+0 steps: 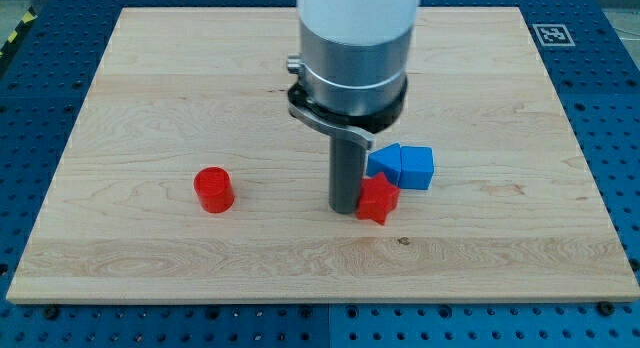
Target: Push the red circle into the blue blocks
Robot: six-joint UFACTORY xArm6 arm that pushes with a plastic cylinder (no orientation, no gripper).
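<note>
Red circle (pixel 213 189) far left of my tip (pixel 346 209).

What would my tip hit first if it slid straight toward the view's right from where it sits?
Almost certainly the red star-shaped block, which already sits against my tip on that side. The blue blocks lie just beyond and slightly higher; the red circle is opposite.

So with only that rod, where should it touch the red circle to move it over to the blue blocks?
It cannot grip, only push. My tip is best set against the red circle on its curved wall facing the view's left, pushing toward the view's right, where the blue blocks sit. A centred contact likely stops the round block rolling aside. The red star lies near that path.
</note>
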